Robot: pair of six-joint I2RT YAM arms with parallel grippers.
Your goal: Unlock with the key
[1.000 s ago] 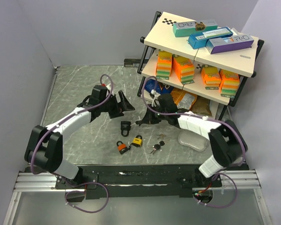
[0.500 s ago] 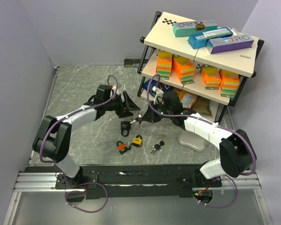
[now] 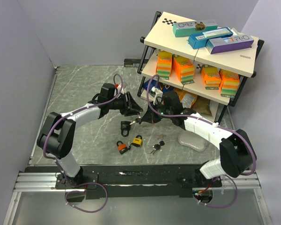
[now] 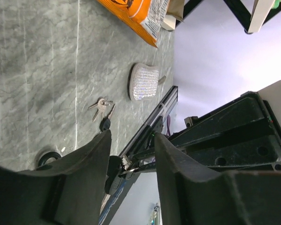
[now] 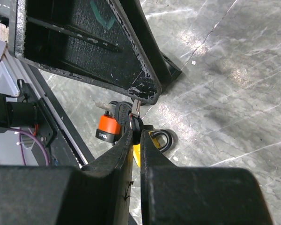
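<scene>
My right gripper (image 3: 140,119) is shut on the black head of a key bunch (image 5: 129,116) and holds it above the table; in the right wrist view (image 5: 135,133) the key blade points toward the left gripper's finger (image 5: 89,47). My left gripper (image 3: 135,108) is open and empty, close to the held key, which shows between its fingers in the left wrist view (image 4: 115,171). A black padlock (image 3: 125,126) lies on the table just below both grippers. An orange padlock (image 3: 122,147) and a yellow padlock (image 3: 137,140) lie nearer the front.
Loose keys (image 3: 155,147) lie right of the yellow padlock, with a white pouch (image 3: 192,140) further right. A three-level shelf (image 3: 154,35) with boxes and snack packs stands at the back right. Grey walls enclose the marble table (image 3: 75,89).
My left gripper has swung right, closing in on the key held by my right gripper. The right gripper rose and shifted slightly right a second ago, then held still.
</scene>
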